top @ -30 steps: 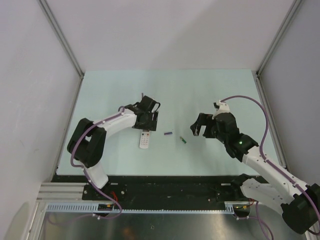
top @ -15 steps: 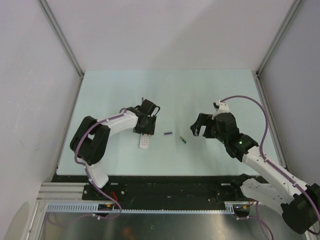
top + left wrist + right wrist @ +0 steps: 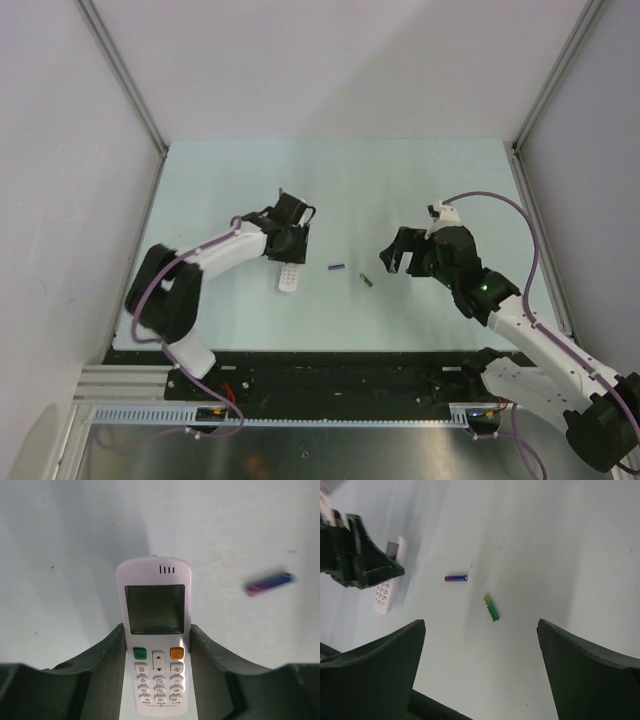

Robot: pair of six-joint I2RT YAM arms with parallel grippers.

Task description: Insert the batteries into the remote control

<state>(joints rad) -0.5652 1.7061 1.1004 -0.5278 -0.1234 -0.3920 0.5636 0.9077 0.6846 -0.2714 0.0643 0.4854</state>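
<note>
The white remote control (image 3: 289, 279) is being lifted face up off the pale table, display and buttons showing in the left wrist view (image 3: 155, 600). My left gripper (image 3: 286, 248) holds it around the middle, both dark fingers pressed against its sides (image 3: 156, 628). The purple-blue battery (image 3: 337, 267) lies just right of the remote (image 3: 269, 584). The green battery (image 3: 367, 280) lies a little further right (image 3: 491, 608). My right gripper (image 3: 392, 256) hangs wide open and empty above the table, right of the green battery (image 3: 481, 622). The remote's back recess is hidden.
The pale green table (image 3: 420, 190) is walled by grey panels with metal posts at the left (image 3: 120, 70) and right (image 3: 560, 70). A black rail (image 3: 330, 365) runs along the near edge by the arm bases.
My left gripper has shifted slightly and closed around the remote's middle, with its fingers against the remote's sides. The batteries and my right arm have not moved.
</note>
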